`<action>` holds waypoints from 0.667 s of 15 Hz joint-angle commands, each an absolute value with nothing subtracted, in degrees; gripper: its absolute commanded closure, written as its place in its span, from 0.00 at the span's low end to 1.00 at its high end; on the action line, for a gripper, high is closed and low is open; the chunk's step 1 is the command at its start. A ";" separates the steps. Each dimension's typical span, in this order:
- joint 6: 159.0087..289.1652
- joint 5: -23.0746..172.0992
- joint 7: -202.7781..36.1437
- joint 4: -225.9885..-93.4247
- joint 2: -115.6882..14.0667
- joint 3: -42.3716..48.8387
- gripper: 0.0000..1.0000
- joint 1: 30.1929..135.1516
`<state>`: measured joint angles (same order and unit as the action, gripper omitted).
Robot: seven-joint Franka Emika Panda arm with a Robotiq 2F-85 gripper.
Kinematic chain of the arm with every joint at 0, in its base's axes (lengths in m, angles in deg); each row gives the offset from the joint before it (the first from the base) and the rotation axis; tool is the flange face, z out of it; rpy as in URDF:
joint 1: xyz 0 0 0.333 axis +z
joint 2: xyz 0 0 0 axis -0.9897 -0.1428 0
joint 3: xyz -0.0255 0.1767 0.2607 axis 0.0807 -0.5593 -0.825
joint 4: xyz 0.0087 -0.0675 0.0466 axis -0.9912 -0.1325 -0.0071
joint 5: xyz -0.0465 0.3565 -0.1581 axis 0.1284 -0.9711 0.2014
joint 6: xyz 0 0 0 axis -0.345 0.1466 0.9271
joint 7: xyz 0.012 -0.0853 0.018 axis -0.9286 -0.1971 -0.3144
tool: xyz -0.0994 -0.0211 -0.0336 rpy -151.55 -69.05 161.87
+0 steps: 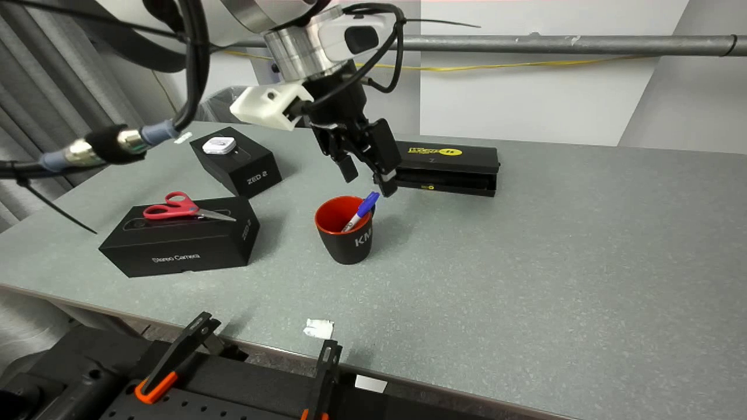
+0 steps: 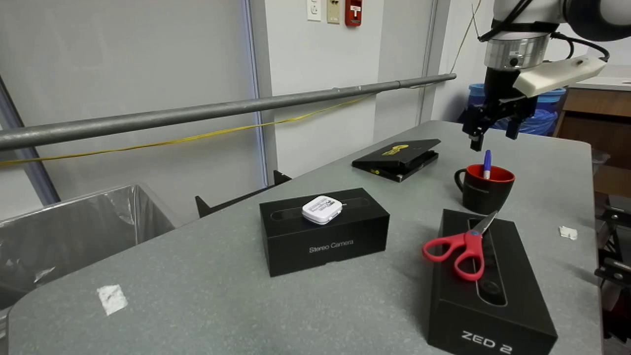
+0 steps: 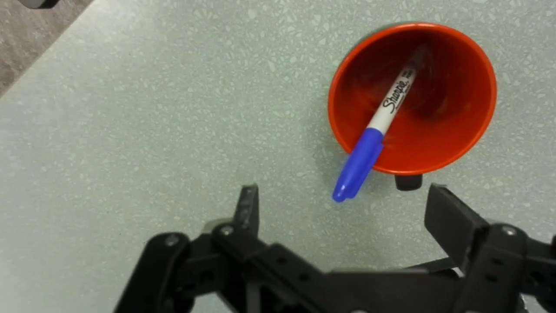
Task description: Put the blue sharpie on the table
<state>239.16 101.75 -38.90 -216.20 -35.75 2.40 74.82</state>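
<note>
Slantwise in the mug (image 3: pixel 460 117), a blue-capped white sharpie (image 3: pixel 376 127), perhaps grey at its lower end; hand (image 1: pixel 369 182) above, jaws apart.

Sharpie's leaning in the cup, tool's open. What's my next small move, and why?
Probably lower the tool slightly, fingers apart, so they straddle the blue end of the sharpie. That end pokes out of the cup and, in the wrist view, shows between the fingers with a gap on either side; both exterior views show the tool higher than the cup.
</note>
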 commanded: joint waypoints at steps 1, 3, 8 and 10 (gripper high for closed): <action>242.57 108.47 -30.44 -215.91 -37.88 4.17 0.00 75.79; 244.30 109.72 -27.91 -215.66 -39.07 4.51 0.00 75.97; 249.04 109.02 -25.44 -216.07 -41.50 5.82 0.07 77.01; 250.77 109.45 -24.41 -216.65 -41.42 6.83 0.31 77.66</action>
<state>247.09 107.39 -27.77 -216.18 -40.70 4.41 75.76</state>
